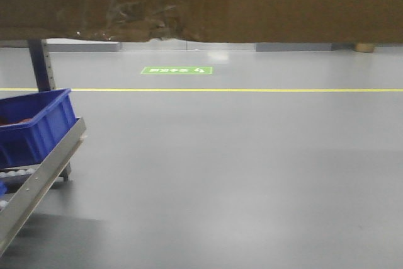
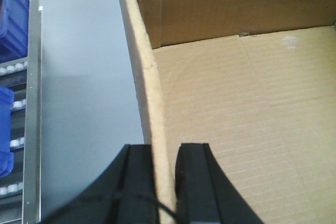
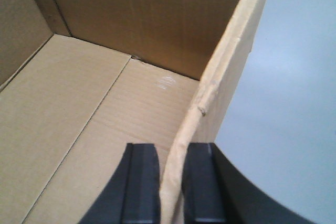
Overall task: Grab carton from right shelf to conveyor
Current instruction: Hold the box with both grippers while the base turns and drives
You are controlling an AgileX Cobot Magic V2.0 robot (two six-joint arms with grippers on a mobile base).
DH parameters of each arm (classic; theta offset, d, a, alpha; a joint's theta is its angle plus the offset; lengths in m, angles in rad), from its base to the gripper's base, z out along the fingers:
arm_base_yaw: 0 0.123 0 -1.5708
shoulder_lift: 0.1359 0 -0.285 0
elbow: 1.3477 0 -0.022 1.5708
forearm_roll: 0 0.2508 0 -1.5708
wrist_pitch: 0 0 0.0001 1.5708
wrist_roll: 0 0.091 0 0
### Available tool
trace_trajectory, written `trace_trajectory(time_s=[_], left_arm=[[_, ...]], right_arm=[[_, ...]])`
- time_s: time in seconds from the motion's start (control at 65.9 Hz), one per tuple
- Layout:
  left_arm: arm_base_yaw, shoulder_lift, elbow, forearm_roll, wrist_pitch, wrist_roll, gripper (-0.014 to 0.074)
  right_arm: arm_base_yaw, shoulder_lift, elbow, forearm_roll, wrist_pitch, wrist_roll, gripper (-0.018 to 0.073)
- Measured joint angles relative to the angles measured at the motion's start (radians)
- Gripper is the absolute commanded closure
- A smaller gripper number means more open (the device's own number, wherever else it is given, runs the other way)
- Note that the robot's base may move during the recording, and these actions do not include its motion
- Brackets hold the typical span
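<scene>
The brown carton hangs across the top of the front view, held above the grey floor, with crinkled clear tape and a torn bottom edge. My left gripper is shut on the carton's left wall, one finger outside, one inside the open box. My right gripper is shut on the carton's right wall in the same way. The carton's inside is empty. The right shelf and the conveyor are out of view.
A metal roller rack with blue plastic bins stands at the lower left; it also shows in the left wrist view. A yellow line and a green floor sign lie on the grey floor ahead.
</scene>
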Motion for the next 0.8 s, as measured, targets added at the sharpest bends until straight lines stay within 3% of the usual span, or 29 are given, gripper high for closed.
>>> trace_trajectory(time_s=[0.805], left_arm=[[0.000,0.000,0.000,0.000,0.000,0.000,0.0605]], right_arm=[[0.000,0.000,0.000,0.000,0.000,0.000,0.0629]])
